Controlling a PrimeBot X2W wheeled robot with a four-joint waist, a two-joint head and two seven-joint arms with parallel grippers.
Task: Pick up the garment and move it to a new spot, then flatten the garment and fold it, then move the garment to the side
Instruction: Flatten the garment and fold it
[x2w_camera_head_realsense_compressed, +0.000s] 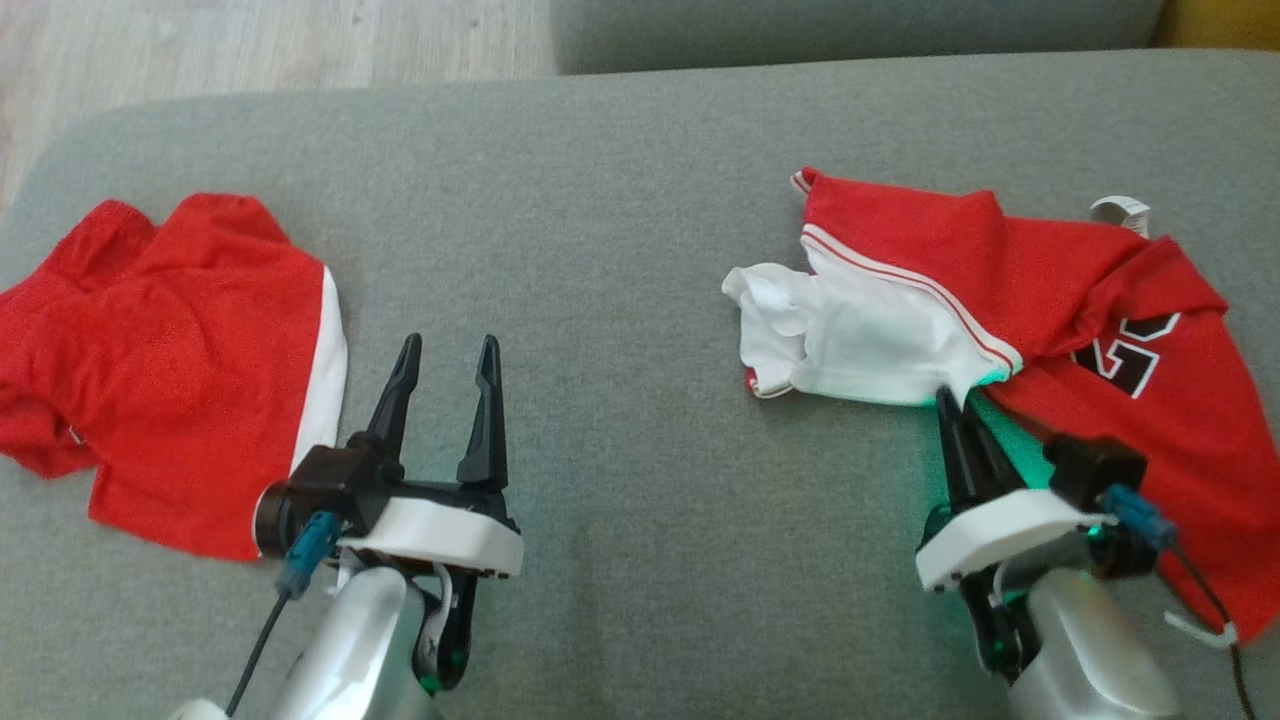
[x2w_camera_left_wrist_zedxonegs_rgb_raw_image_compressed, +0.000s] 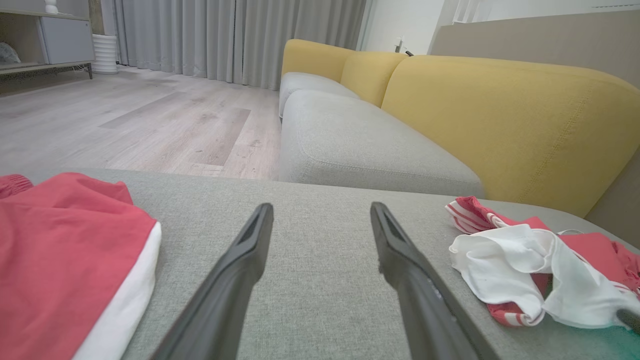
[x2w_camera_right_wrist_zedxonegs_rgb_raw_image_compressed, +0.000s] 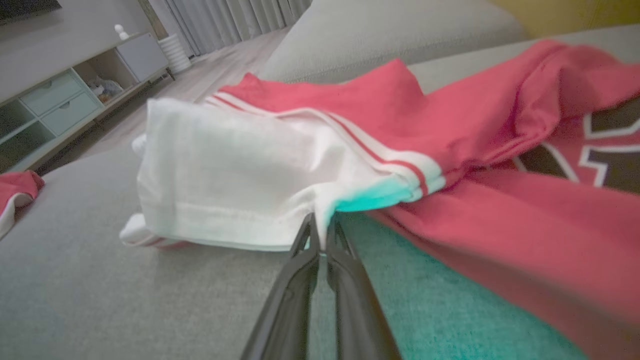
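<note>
The garment (x2w_camera_head_realsense_compressed: 1000, 260) is a crumpled red jersey with a white panel, red-and-white trim and black numerals, lying on the right of the grey cushion (x2w_camera_head_realsense_compressed: 620, 200). My right gripper (x2w_camera_head_realsense_compressed: 945, 395) is shut, its tips pinching the lower hem of the white panel (x2w_camera_right_wrist_zedxonegs_rgb_raw_image_compressed: 225, 165). In the right wrist view the right gripper (x2w_camera_right_wrist_zedxonegs_rgb_raw_image_compressed: 320, 225) has a sliver of white cloth between its closed fingers. My left gripper (x2w_camera_head_realsense_compressed: 449, 345) stands open above bare cushion, holding nothing. From the left wrist, the left gripper (x2w_camera_left_wrist_zedxonegs_rgb_raw_image_compressed: 321, 207) points across the cushion, with the garment (x2w_camera_left_wrist_zedxonegs_rgb_raw_image_compressed: 510, 260) off to its right.
A second red garment with a white side stripe (x2w_camera_head_realsense_compressed: 170, 350) lies at the cushion's left, just beside my left gripper. A grey sofa seat with yellow backrests (x2w_camera_left_wrist_zedxonegs_rgb_raw_image_compressed: 500, 115) stands beyond the cushion. Wooden floor (x2w_camera_left_wrist_zedxonegs_rgb_raw_image_compressed: 150, 115) lies to the far left.
</note>
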